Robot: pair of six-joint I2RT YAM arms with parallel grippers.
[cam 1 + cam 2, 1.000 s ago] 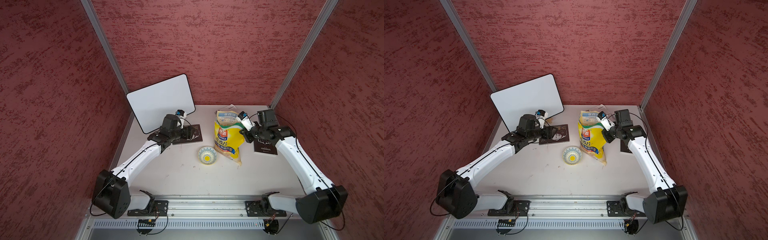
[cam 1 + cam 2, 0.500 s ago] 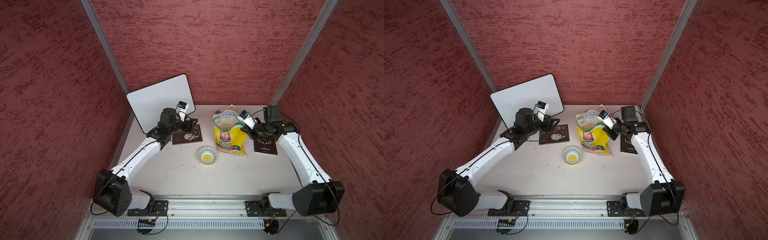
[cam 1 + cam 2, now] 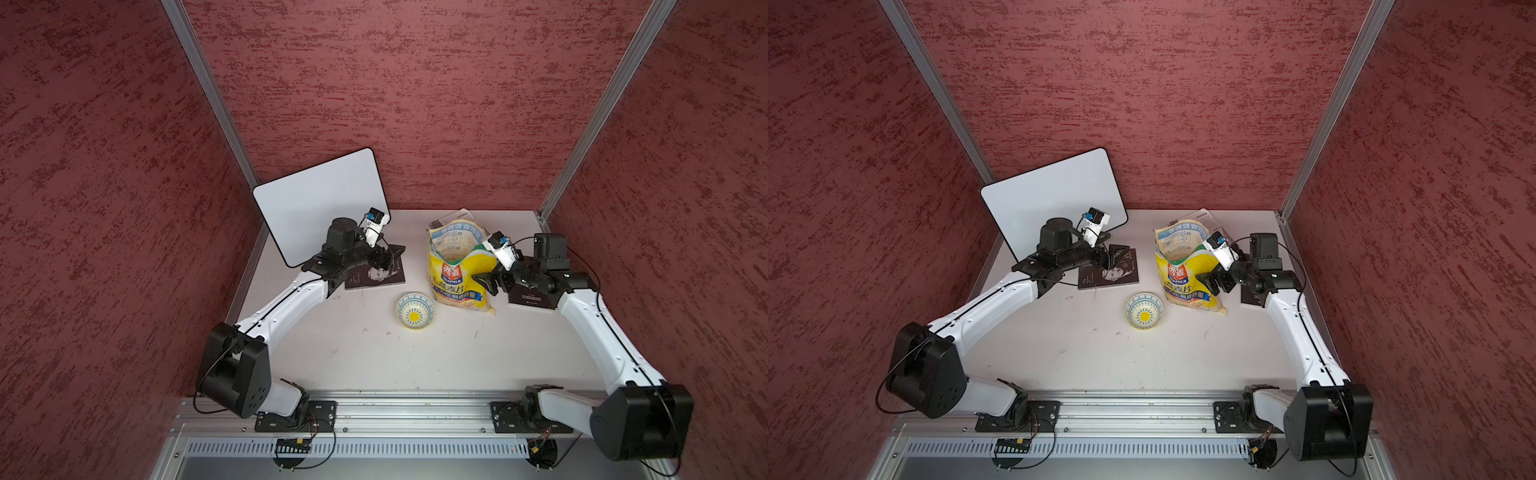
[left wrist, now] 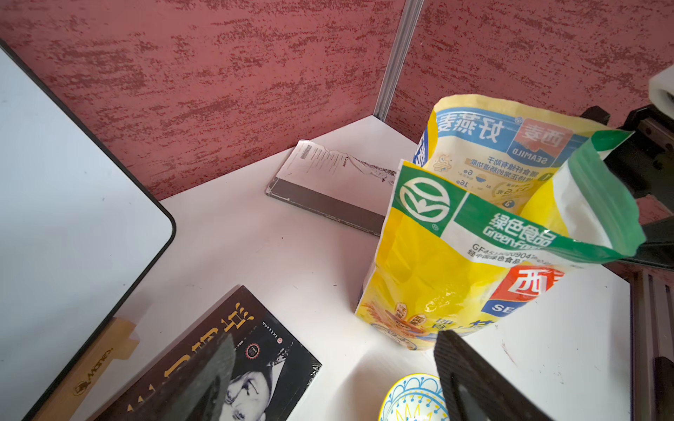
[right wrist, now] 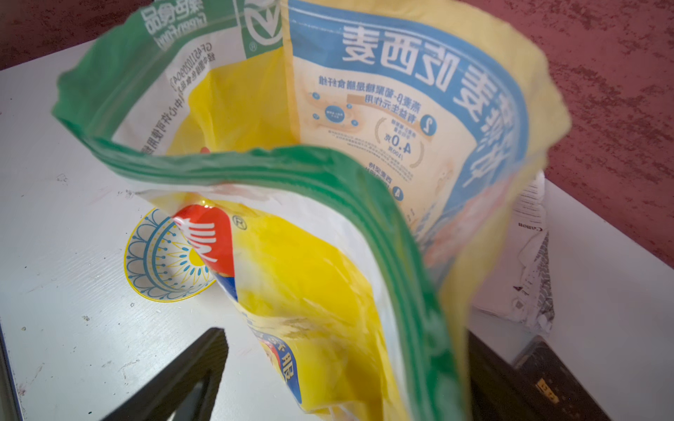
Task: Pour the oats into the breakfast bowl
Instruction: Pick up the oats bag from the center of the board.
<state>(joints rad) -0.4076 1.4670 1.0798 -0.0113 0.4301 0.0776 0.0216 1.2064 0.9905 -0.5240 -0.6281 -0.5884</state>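
Counting what sits on the desk (image 3: 395, 353), we find one yellow bag (image 3: 455, 270), one bowl (image 3: 414, 311), one whiteboard (image 3: 320, 199), two dark books and one pale booklet (image 4: 328, 171). The bag stands upright toward the far middle of the desk with its green-banded mouth gaping wide. The oats we cannot make out inside it. The bowl rests just beside the bag's foot, on the near side, and its blue pattern and yellow flower centre show plainly. One dark book (image 3: 376, 276), with a face on its cover, lies in front of the leaning whiteboard. The second dark book (image 3: 530, 297) lies on the other side of the bag, and the booklet lies behind it.

We see two arms. The left arm stretches from its base at the near edge toward the middle of the desk, its wrist above the face-covered book. The left end effector (image 3: 392, 255) points toward the bag but is well apart from it, released, with nothing between its fingers. The right arm runs up the right side and bends inward at the wrist. The right end effector (image 3: 486, 283) is level with the bag's side, its fingers spread wide around the loose rim and not pinching it.
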